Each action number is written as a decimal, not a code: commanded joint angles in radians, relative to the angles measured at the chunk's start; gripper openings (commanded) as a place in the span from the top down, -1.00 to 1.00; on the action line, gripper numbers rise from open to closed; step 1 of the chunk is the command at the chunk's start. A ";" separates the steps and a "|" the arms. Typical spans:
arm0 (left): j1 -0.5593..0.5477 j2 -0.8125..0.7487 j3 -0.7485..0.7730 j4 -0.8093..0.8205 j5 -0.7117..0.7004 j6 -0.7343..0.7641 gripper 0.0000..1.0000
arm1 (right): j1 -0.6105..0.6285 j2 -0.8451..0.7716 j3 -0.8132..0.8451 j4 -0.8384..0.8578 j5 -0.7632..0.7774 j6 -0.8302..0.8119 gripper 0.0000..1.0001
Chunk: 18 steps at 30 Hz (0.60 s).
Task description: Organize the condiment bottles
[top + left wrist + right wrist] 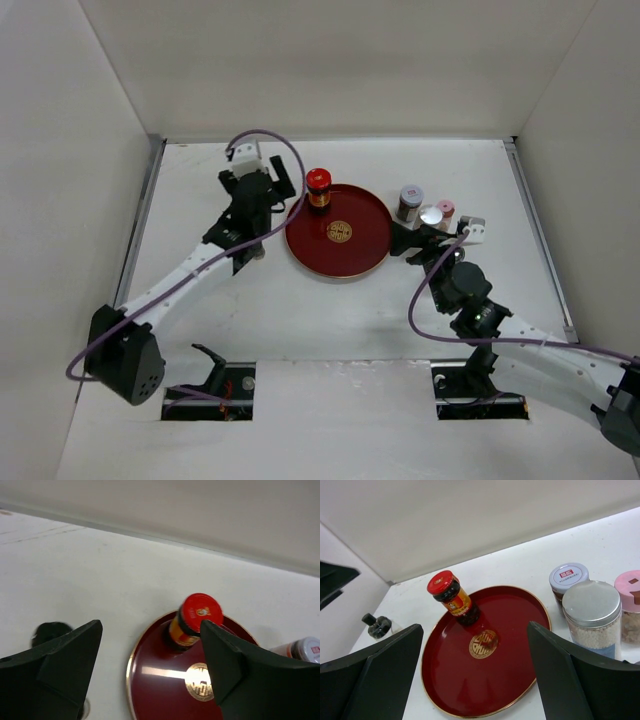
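The red-lidded jar [318,188] stands upright, long axis vertical, just inside the upper left rim of the tray [345,268] in the top view. It is a squat cylinder of dark glass with an orange-yellow label band and a glossy round red lid bearing a small gold mark. The tray is a shallow round dish of shiny red lacquer with a thin gold edge and a gold emblem at its centre, lying flat on the matte white surface [330,320].

Right of the tray, three cylindrical jars stand upright and close together: a clear grey-lidded jar [592,612] filled with pale beads, a white-lidded jar [568,577] with a red label on top, and a pink-lidded jar [631,600] at the right edge of the frame. A small black-capped bottle [377,625] sits at the left of the right wrist view; its orientation is unclear.

The left pincer [150,645] is spread open and empty, with the red-lidded jar beyond its black fingers. The right pincer [475,640] also gapes wide, holding nothing.
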 commanded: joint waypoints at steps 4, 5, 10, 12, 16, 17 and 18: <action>0.128 -0.092 -0.153 -0.148 -0.024 -0.106 -0.58 | 0.000 0.028 0.030 0.024 -0.030 0.011 -0.83; 0.137 -0.093 -0.165 -0.147 -0.030 -0.104 -0.59 | 0.000 0.030 0.030 0.024 -0.031 0.011 -0.83; 0.195 0.007 -0.168 -0.104 -0.026 -0.104 -0.58 | 0.001 0.042 0.033 0.024 -0.037 0.014 -0.84; 0.205 0.056 -0.162 -0.067 -0.026 -0.101 -0.58 | 0.001 0.047 0.034 0.024 -0.040 0.014 -0.85; 0.232 0.134 -0.136 -0.017 0.002 -0.097 -0.59 | 0.001 0.045 0.036 0.024 -0.040 0.014 -0.86; 0.240 0.150 -0.128 -0.013 0.002 -0.095 -0.58 | 0.001 0.047 0.038 0.024 -0.042 0.014 -0.86; 0.245 0.165 -0.122 -0.009 -0.002 -0.092 -0.55 | 0.001 0.045 0.039 0.021 -0.042 0.013 -0.86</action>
